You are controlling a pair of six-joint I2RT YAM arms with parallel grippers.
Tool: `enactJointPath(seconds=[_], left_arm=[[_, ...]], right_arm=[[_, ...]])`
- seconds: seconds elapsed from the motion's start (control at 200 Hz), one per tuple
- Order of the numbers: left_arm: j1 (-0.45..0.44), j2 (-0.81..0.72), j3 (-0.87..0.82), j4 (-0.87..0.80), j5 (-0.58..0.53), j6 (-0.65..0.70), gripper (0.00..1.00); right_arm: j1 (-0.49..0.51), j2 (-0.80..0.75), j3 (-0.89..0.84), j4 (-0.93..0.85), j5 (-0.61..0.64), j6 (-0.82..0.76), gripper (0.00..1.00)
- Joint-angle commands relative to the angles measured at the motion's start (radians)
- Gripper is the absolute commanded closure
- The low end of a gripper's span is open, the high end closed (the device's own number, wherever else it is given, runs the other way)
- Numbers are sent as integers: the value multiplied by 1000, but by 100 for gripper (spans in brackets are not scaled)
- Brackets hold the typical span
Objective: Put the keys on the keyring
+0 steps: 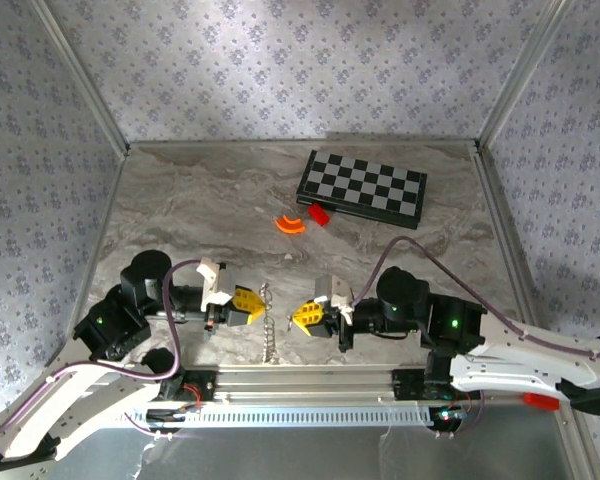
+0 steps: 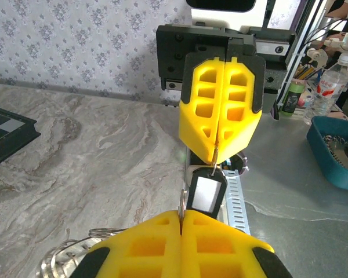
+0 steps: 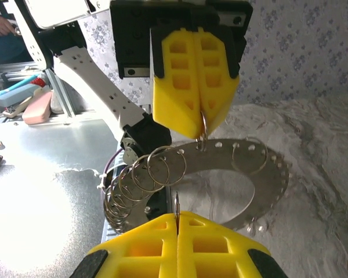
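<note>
flowered wallpaper walls (image 1: 280, 60) close in a grey marbled table (image 1: 200, 210), though that is not all the room my cameras give me. from the top view my two arms reach in from the near edge and meet low in the middle of the table, nose to nose. a folded chessboard (image 1: 362, 188) lies far back on the right.

the left gripper (image 1: 260, 305) has its yellow fingers pressed together. in the right wrist view i see them pinching the keyring (image 3: 203, 132), which hangs from their tip. the right gripper (image 1: 296, 318) faces it from just beside, jaws also together. in the left wrist view they are clamped on the key (image 2: 205, 194), whose dark oblong head dangles below the tip.

behind the keyring a curved silvery plate (image 3: 261, 185) hangs upright, with holes along its rim. a chain of wire rings (image 3: 136, 182) trails off to the left of it. from above, that chain (image 1: 267, 325) runs between the two grippers.

an orange arc piece (image 1: 290, 225) and a red block (image 1: 319, 214) sit near the chessboard's front corner, well apart from the grippers.

the key hangs just beside the thin ring edge rising from my left fingers (image 2: 139, 249). i cannot tell whether they touch.
</note>
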State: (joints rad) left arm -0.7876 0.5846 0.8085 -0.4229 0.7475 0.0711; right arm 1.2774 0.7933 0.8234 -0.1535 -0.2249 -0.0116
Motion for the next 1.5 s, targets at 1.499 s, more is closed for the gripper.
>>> enactJointPath(seconds=[1.499], left_arm=[[15, -10, 23, 7, 4, 22, 100]], right_arm=[[60, 112, 72, 107, 176, -36, 100]])
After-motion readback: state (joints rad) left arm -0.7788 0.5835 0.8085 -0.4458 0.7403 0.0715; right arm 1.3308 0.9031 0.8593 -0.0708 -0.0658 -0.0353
